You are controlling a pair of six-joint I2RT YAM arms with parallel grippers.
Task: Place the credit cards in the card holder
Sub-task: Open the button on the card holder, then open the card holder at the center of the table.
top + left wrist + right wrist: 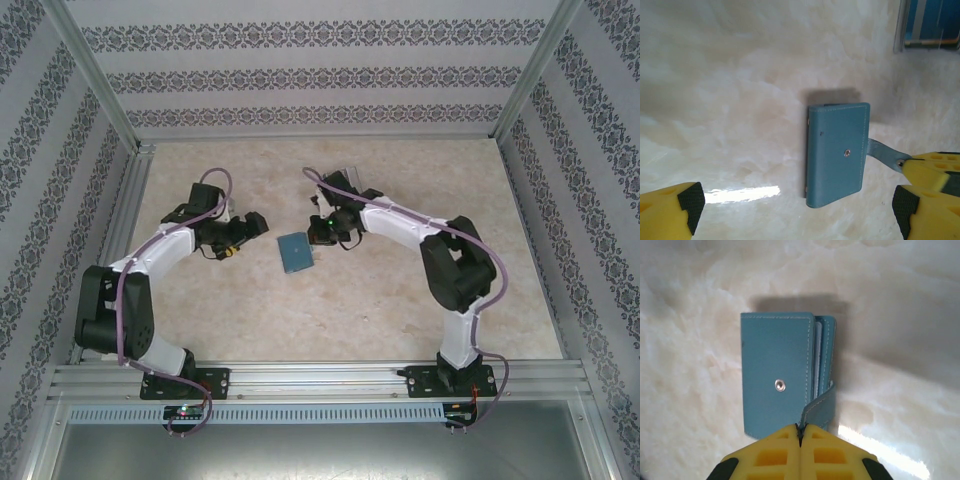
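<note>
Slippage is worrying us: our right gripper (801, 432) is pinching the thin strap (820, 407) of the closed teal folding card holder (775, 385), lying on the cream marbled table (900, 315). Pulling may drag it, since our left gripper (796, 202) is hanging wide open.

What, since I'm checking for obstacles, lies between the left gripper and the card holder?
Bare table only, between left gripper and card holder, in the top external view.
</note>
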